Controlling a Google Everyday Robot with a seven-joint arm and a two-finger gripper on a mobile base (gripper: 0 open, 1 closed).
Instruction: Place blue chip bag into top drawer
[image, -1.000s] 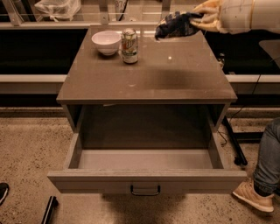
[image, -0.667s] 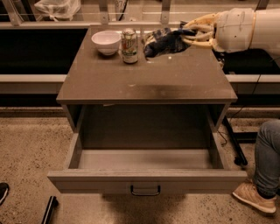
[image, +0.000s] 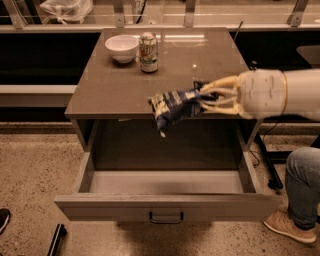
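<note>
My gripper comes in from the right on a cream arm and is shut on the blue chip bag, a crumpled dark-blue foil bag with pale markings. The bag hangs in the air over the cabinet's front edge, above the back of the open drawer. The top drawer is pulled out wide toward the camera, with a small dark handle at the centre of its flat front. Its inside looks bare.
A white bowl and a green-and-white drink can stand at the back left of the cabinet top. A person's leg and shoe are at the right, beside the drawer. A bagged object lies behind the rail.
My gripper has carried the blue chip bag from the back right of the cabinet top down and forward to the front edge, over the open drawer. The drawer has not moved.
</note>
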